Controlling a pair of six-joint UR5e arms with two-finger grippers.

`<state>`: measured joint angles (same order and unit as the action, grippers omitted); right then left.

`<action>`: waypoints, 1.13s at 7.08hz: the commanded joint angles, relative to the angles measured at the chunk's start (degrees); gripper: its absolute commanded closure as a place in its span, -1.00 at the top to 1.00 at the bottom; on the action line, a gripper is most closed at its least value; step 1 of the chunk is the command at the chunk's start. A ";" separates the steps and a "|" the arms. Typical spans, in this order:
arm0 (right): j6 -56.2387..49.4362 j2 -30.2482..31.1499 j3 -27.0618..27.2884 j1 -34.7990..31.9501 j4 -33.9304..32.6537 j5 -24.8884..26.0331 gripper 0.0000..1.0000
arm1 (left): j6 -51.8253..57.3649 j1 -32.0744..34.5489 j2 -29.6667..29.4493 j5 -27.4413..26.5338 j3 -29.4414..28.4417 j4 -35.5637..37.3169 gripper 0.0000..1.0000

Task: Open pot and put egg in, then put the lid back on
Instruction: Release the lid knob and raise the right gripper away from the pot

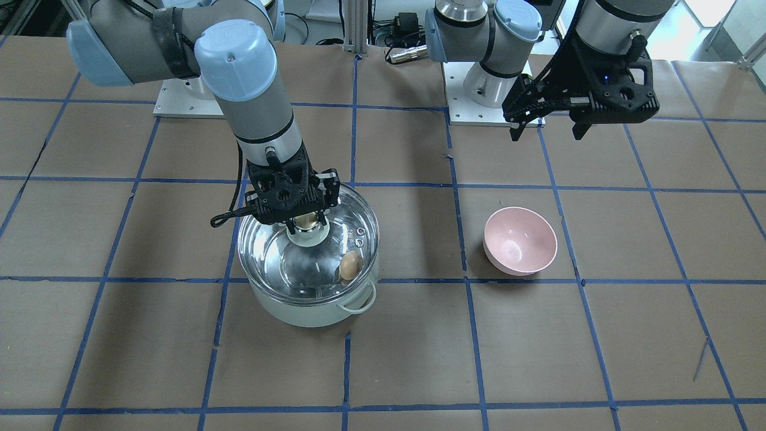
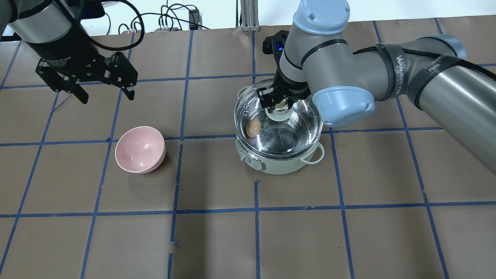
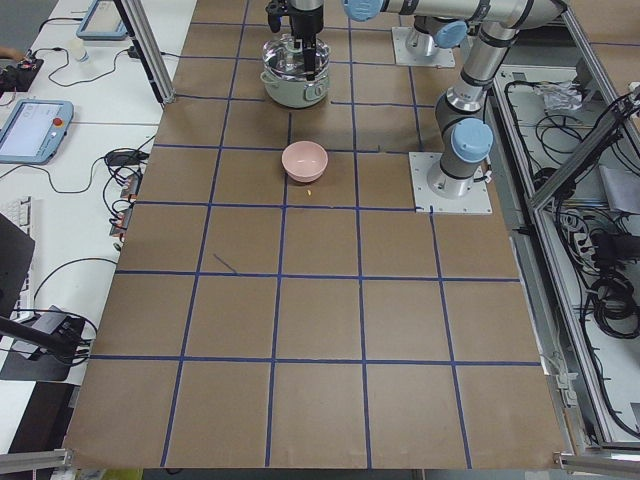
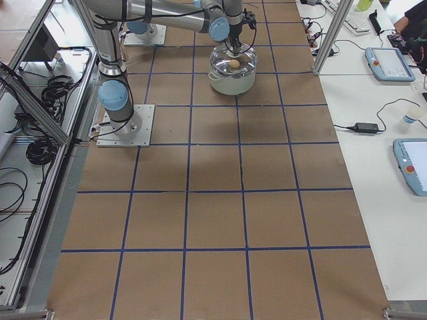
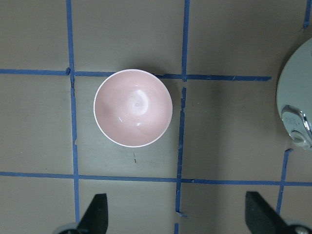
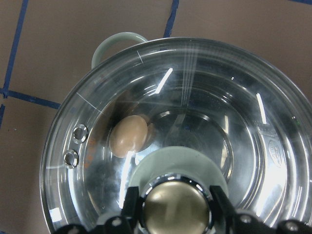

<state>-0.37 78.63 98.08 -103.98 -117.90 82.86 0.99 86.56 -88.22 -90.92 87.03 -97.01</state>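
The mint-green pot [image 1: 311,308] stands on the table with the brown egg [image 1: 350,265] inside, against its steel wall. The glass lid [image 1: 326,260] covers the pot's mouth; I cannot tell whether it rests fully on the rim. My right gripper [image 1: 307,221] is opening at the lid's knob, its fingers on both sides of the cream-gold cap [image 6: 174,208]. The right wrist view shows the egg [image 6: 128,135] through the glass. My left gripper [image 2: 107,97] is open and empty, high above the table, apart from the pot [image 2: 279,164].
A pink bowl [image 2: 140,149] stands empty on the table beneath my left gripper [image 5: 175,207] and shows in the left wrist view [image 5: 133,107]. Blue tape lines grid the brown table. The arm bases stand on the robot's side of the table.
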 commanded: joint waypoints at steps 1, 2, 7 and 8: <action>-0.07 -0.06 0.09 0.00 -0.93 -0.07 0.25 | -0.11 0.02 0.07 0.04 0.07 0.07 1.00; -0.07 -0.06 0.09 0.00 -0.93 -0.07 0.30 | -0.03 0.02 0.07 0.04 0.07 0.07 1.00; -0.69 0.38 -3.32 3.58 -0.41 0.64 0.41 | -0.12 0.02 0.07 0.04 0.07 0.07 1.00; -0.77 1.25 -3.77 5.87 0.20 0.55 0.68 | -0.20 0.02 0.07 0.04 0.07 0.16 1.00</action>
<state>-1.01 79.13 95.38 -100.73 -118.42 83.44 0.86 86.57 -88.16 -90.87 87.10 -96.92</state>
